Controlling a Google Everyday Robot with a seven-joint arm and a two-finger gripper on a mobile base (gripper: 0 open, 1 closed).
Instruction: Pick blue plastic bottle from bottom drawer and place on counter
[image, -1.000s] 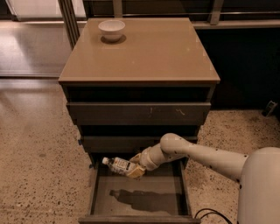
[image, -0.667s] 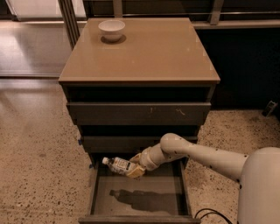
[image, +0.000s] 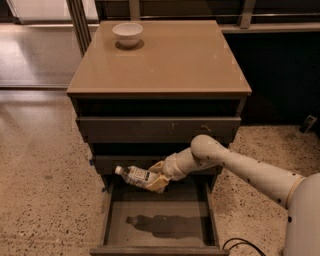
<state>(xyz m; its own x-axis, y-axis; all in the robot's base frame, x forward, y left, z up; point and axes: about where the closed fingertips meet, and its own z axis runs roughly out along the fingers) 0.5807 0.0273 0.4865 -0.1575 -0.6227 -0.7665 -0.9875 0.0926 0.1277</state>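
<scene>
The blue plastic bottle (image: 134, 175) looks clear, with a white cap and a white label. It lies sideways in the air, cap to the left, above the open bottom drawer (image: 159, 223). My gripper (image: 156, 179) is shut on the bottle's right end and holds it over the drawer's back left part. The bottle's shadow falls on the drawer floor. The arm reaches in from the lower right. The tan counter (image: 165, 57) tops the cabinet above.
A white bowl (image: 127, 34) stands at the counter's back left. The two upper drawers (image: 158, 129) are pushed in. Speckled floor lies on both sides of the cabinet. A dark cable (image: 240, 245) lies on the floor at the lower right.
</scene>
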